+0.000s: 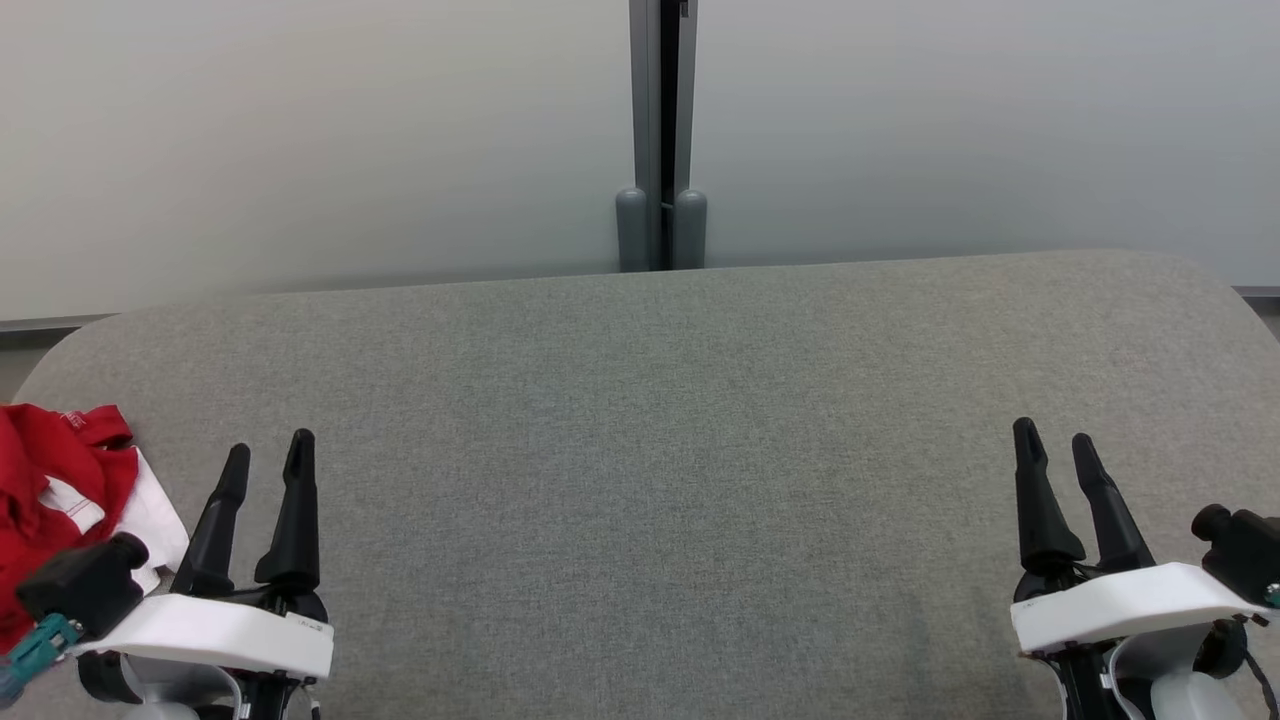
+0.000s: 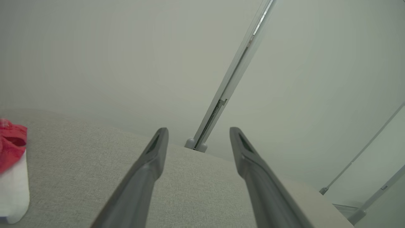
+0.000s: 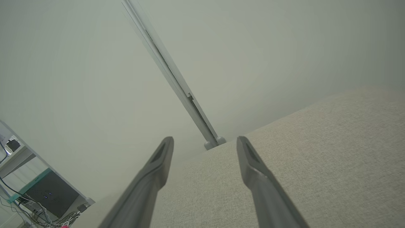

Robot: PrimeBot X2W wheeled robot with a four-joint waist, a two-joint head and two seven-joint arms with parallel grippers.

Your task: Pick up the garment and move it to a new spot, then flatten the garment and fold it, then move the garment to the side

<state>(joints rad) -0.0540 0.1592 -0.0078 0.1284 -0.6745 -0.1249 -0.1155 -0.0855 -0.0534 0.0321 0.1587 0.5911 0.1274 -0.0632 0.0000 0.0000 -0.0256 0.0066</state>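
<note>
In the head view, a crumpled red and white garment (image 1: 50,480) is seen at the far left edge of the grey fabric-covered surface (image 1: 650,450). The left gripper (image 1: 270,445) is held just to the right of it, its fingers clear of the cloth, spread, with nothing between them. The right gripper (image 1: 1054,433) is seen at the opposite side, well apart from the garment, likewise released and empty

In the left wrist view, the left gripper (image 2: 198,129) is shown with jaws parted over the bare surface (image 2: 79,164). The garment (image 2: 11,148) is cut off by the left edge, red folds lying over a white part, clear of the fingers

In the right wrist view, the right gripper (image 3: 205,139) is shown spread wide with nothing gripped, the surface (image 3: 316,158) lying beneath it and a grey post (image 3: 177,85) rising behind
</note>
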